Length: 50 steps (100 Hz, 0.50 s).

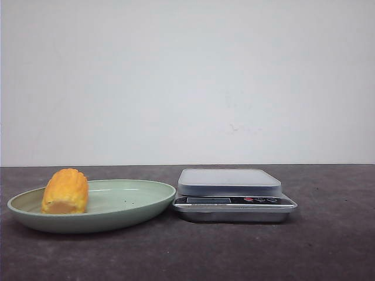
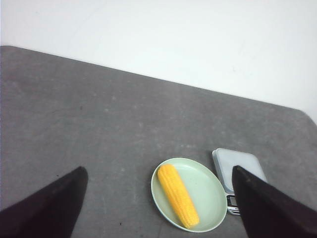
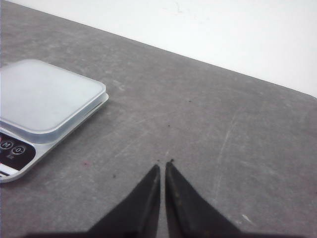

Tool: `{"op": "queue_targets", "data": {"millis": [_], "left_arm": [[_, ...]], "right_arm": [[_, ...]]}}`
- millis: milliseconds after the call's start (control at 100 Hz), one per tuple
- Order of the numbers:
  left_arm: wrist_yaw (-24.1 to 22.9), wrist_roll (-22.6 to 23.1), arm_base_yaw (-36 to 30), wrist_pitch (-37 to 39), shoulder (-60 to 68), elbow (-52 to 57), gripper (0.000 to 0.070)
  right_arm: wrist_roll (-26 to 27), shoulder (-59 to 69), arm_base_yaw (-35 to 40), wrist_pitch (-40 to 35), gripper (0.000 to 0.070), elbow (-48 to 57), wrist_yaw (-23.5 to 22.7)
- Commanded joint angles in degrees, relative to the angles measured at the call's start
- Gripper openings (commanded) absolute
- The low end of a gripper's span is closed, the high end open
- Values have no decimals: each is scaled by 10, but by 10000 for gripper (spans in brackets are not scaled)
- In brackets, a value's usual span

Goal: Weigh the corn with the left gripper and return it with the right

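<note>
Front view: the corn (image 1: pixel 65 191), yellow-orange with ridged kernel rows and a paler cut end, lies in the green plate (image 1: pixel 132 209), just left of the digital kitchen scale (image 1: pixel 233 194) on the dark table (image 1: pixel 328 246). My left gripper (image 2: pixel 158 198) hangs spread wide above it; my right gripper (image 3: pixel 163 171) is pinched closed, empty.

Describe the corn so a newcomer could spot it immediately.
On the dark grey table, left of the silver kitchen scale, sits a pale green plate. The corn lies on the plate's left part. It is the only yellow-orange, ridged object in the scene.
</note>
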Motion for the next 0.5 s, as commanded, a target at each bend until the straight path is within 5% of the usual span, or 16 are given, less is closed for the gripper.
{"op": "queue_targets", "data": {"millis": [0,250,490], "left_arm": [[1,38,-1,56,-3,-25,551],[1,170,31,395,-89,-311,551],[13,175,115,617,-158,-586,551]], "right_arm": [[-4,0,2,6,12,-1,-1],[-4,0,2,6,12,-1,-1],[-4,0,2,6,12,-1,-1]]}}
